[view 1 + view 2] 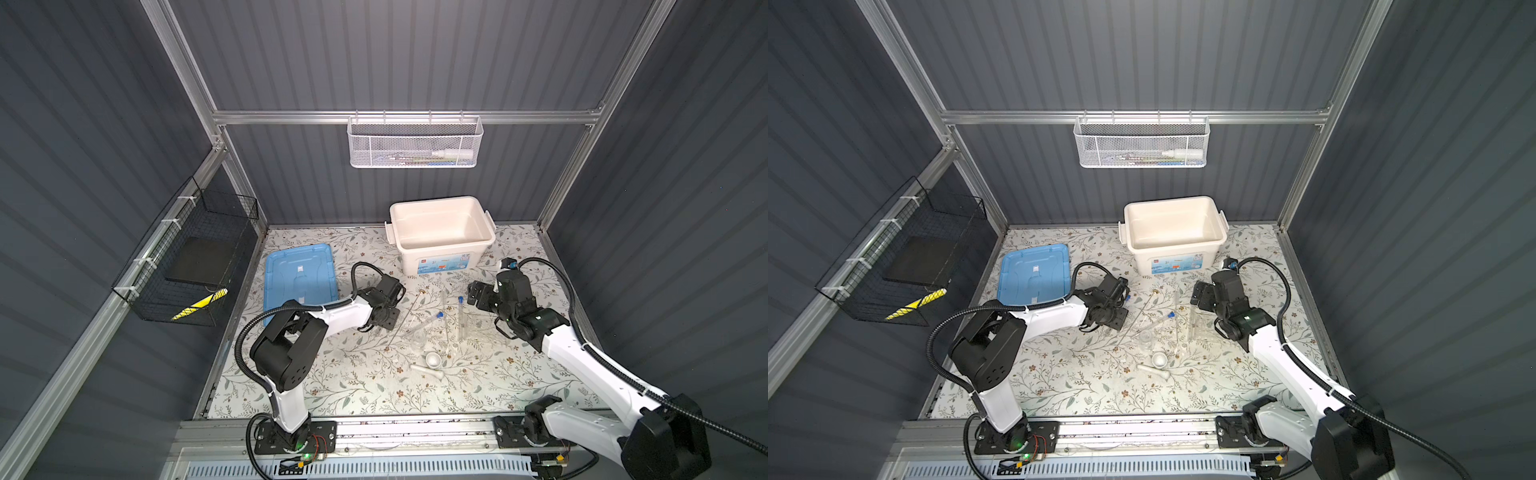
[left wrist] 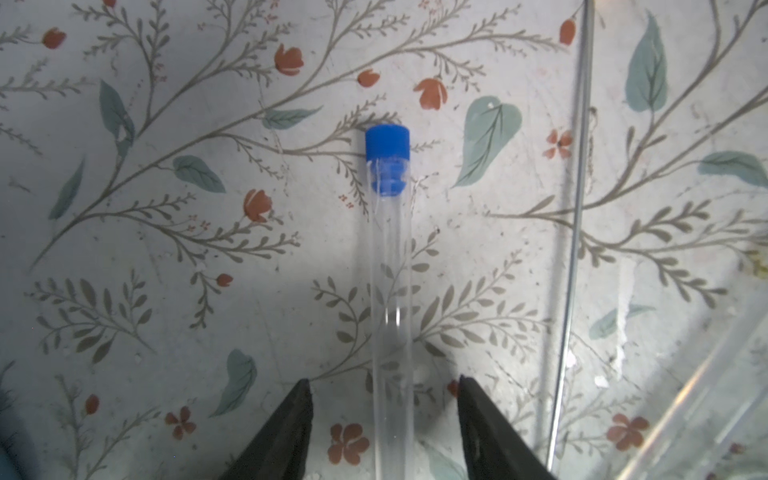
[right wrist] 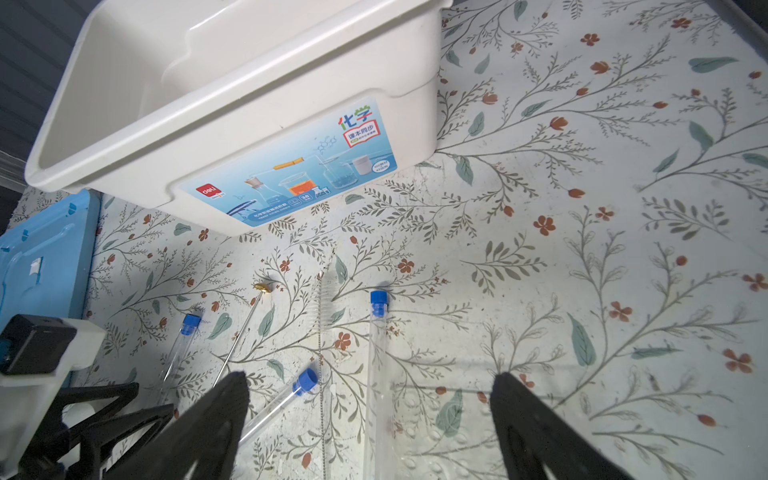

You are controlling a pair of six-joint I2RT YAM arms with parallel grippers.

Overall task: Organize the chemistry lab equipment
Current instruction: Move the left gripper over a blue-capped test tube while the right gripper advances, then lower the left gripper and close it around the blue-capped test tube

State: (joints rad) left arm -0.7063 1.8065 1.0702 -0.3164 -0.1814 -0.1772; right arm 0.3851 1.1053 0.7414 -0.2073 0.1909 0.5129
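Observation:
A slim clear test tube [image 2: 390, 270] with a blue cap lies flat on the floral table. My left gripper [image 2: 384, 386] is open and straddles its lower end, with a gap on each side. Its cap [image 1: 1130, 297] shows beside the left wrist. My right gripper [image 3: 370, 380] is open wide above a clear rack [image 3: 436, 436], and a second capped tube [image 3: 376, 374] lies along the rack's edge. A third tube [image 3: 286, 399], a brass-tipped rod [image 3: 243, 328], a beaker [image 1: 417, 343], a white bowl [image 1: 433, 358] and a pestle [image 1: 424, 370] lie between the arms.
An open white tub [image 1: 444, 244] stands at the back, and its blue lid [image 1: 299, 282] lies flat at the left. A white mesh basket [image 1: 413, 143] hangs on the back wall. A black wire basket [image 1: 195, 257] hangs on the left wall.

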